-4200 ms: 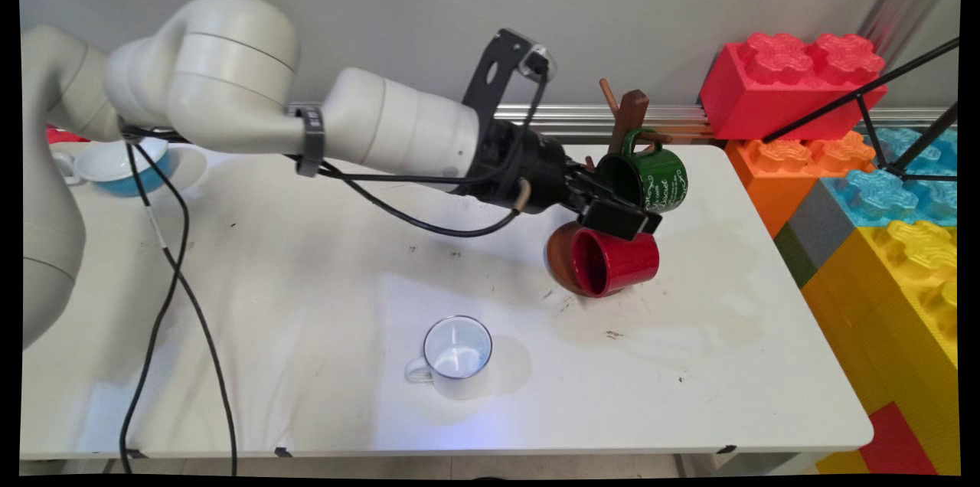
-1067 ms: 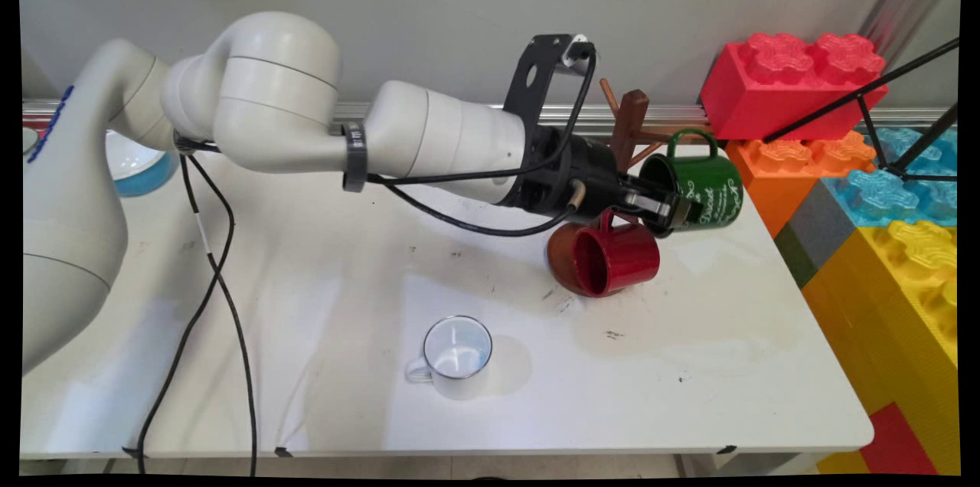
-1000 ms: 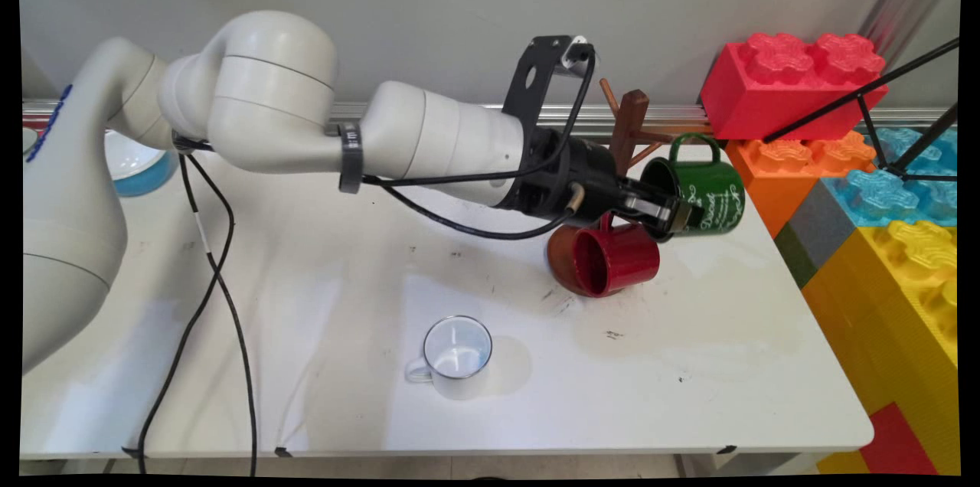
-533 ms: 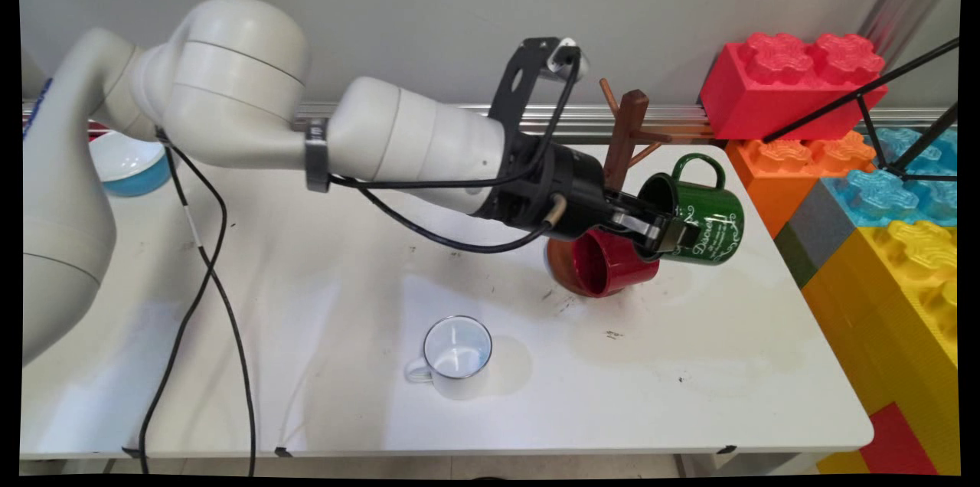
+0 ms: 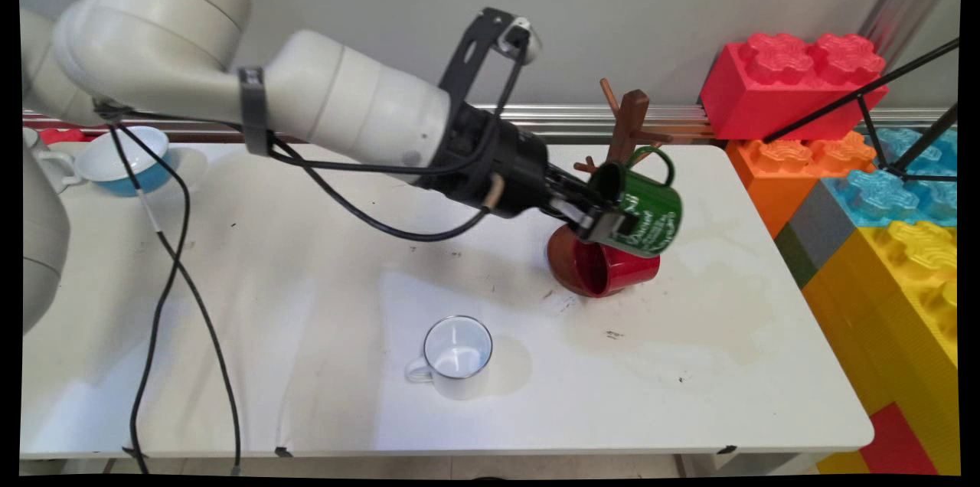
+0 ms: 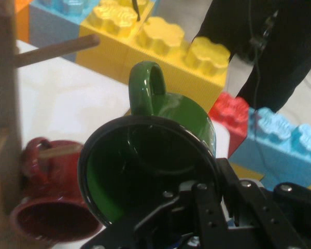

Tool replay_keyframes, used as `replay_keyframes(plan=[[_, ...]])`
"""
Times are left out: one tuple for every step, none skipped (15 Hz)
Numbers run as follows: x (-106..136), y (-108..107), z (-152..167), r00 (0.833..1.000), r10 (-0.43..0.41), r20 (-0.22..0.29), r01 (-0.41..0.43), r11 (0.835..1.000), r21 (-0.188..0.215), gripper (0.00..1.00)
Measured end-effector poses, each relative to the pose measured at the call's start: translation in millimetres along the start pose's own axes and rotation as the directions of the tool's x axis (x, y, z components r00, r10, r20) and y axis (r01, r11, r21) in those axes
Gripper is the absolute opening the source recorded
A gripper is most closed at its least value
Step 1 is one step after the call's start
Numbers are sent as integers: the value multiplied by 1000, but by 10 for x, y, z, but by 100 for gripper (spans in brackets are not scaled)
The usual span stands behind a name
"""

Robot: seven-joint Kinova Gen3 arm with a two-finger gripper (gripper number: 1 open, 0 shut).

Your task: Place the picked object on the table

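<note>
My gripper (image 5: pixel 601 220) is shut on the rim of a green mug (image 5: pixel 641 213) with white lettering, held tilted in the air with its handle up. It hangs just right of the brown wooden mug tree (image 5: pixel 629 127) and directly above a red mug (image 5: pixel 612 271) that hangs low on the tree by its brown base. In the hand view the green mug (image 6: pixel 155 155) fills the middle, its dark mouth toward the camera, with the gripper (image 6: pixel 197 205) clamped on its lower rim. The red mug (image 6: pixel 46 207) and a peg (image 6: pixel 57 49) of the tree lie to the left.
A white enamel mug (image 5: pixel 453 357) stands upright near the table's front middle. A blue-and-white bowl sits at the back left. Big toy bricks (image 5: pixel 857 165) in red, orange, blue and yellow are stacked past the table's right edge. Black cables (image 5: pixel 176 280) hang from the arm.
The arm has pulled back to the left with the green mug, bringing it from right of the tree to just above the red mug. The mug tilted more, mouth turning up-left.
</note>
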Motion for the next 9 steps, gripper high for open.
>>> replay_keyframes(plan=[[4,-26,-65,1000,19,17,-19,1000,9,0],[4,-57,-140,998,41,39,-42,999,19,0],[1,-87,-206,996,62,62,-64,998,28,0],[-6,-121,-282,993,84,88,-88,995,37,0],[-10,-142,-325,990,98,104,-103,994,42,0],[-14,-173,-386,985,119,127,-127,991,50,0],[-18,-212,-454,978,144,154,-154,986,58,0],[-22,-251,-520,969,169,182,-184,981,68,0],[-23,-288,-572,960,191,206,-210,975,76,0]])
